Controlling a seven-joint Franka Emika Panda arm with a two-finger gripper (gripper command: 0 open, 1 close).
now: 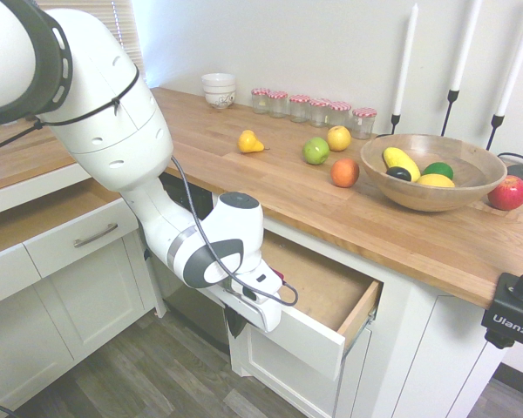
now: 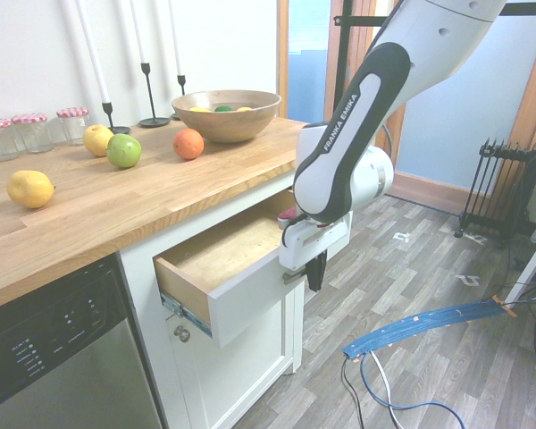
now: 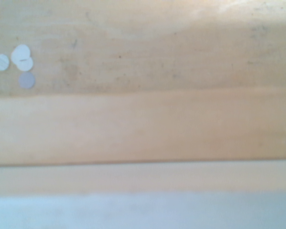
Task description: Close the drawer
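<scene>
White discs [image 3: 19, 64] on drawer [image 3: 143, 47] floor, wrist view only

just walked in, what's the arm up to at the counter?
The white Franka arm's gripper hangs shut, pointing down, right at the white front panel of the wide wood-bottomed drawer under the butcher-block countertop. The drawer is pulled out and looks nearly empty. It appears set to push the drawer shut; whether there is contact cannot be told.

Bright, even daylight w/ soft shadows; exterior views sharp, slight wide-angle bend at edges. Wrist view blurry, washed-out pale wood.
</scene>
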